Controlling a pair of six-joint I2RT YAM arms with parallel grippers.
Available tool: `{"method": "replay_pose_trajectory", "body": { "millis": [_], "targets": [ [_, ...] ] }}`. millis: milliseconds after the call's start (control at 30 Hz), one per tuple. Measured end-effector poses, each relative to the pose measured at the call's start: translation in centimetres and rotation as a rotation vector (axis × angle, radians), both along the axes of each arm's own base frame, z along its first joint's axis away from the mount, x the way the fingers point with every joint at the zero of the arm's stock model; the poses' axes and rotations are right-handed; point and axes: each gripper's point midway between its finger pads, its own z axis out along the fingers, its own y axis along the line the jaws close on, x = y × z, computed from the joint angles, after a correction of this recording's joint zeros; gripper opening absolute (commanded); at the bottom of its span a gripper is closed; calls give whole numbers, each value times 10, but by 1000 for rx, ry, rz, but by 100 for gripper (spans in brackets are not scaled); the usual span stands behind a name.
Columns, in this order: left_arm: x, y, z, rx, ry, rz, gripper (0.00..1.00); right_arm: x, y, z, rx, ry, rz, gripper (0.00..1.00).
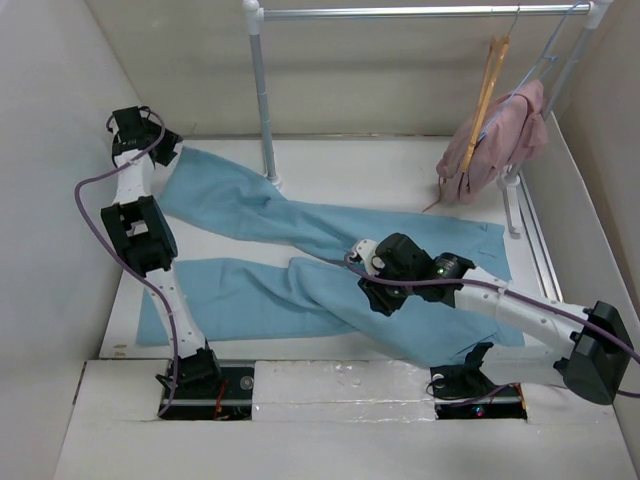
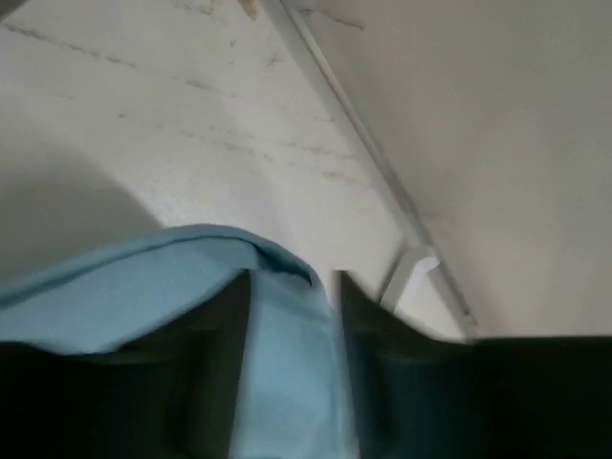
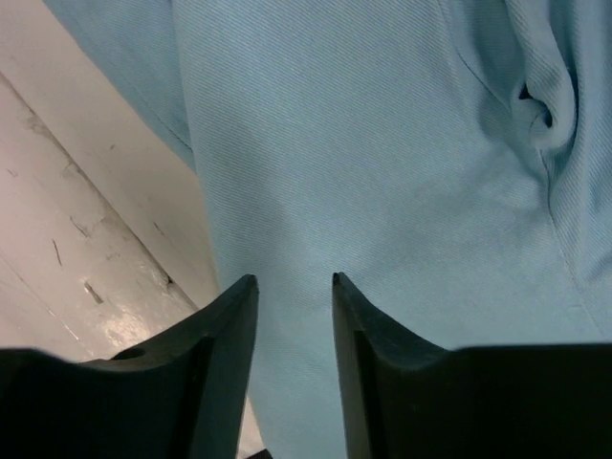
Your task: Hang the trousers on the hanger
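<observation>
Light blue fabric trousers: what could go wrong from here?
The left gripper is opening at one cuff of the large light blue fabric trousers; a thin hold there may slip when lifted. The tan-orange wooden hanger hangs on the metal rail beside a pink garment, so fetching it could snag or drag that garment.

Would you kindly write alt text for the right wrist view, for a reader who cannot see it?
Large light blue soft fabric trousers fill most of the frame, lightly creased at upper right. Two dark fingers stand apart over the cloth at the bottom, and a scuffed white surface shows at left.
</observation>
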Motion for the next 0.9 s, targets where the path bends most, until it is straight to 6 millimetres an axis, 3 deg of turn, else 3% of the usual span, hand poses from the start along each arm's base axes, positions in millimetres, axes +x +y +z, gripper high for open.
{"method": "replay_pose_trajectory", "body": {
  "millis": [100, 267, 333, 367, 433, 467, 533, 633, 667, 733, 900],
  "targets": [
    [9, 8, 10, -18, -41, -1, 66, 2, -3, 3, -12, 1, -15, 60],
    [-9, 18, -19, -10, 59, 4, 63, 9, -2, 14, -3, -27, -31, 63],
    [-23, 21, -29, 14, 107, 12, 58, 12, -2, 18, 2, -38, -33, 54],
    [-35, 21, -35, 30, 137, 19, 55, 13, -2, 19, 5, -43, -33, 44],
    [-67, 17, -46, 47, 211, 30, 52, 14, -1, 20, 6, -52, -29, 30],
    [-86, 14, -50, 56, 248, 38, 51, 15, -2, 21, 5, -57, -27, 17],
    [-120, 7, -53, 71, 297, 53, 51, 18, -3, 21, 1, -66, -26, 16],
    [-157, 2, -58, 81, 341, 72, 50, 21, -6, 24, 3, -81, -29, 31],
    [-162, 2, -62, 80, 352, 77, 50, 23, -8, 26, 5, -90, -31, 42],
    [-164, 7, -72, 77, 372, 87, 50, 26, -11, 30, 13, -106, -36, 50],
    [-153, 14, -114, 45, 428, 79, 46, 31, -17, 43, 45, -139, -63, 50]
  ]
}}
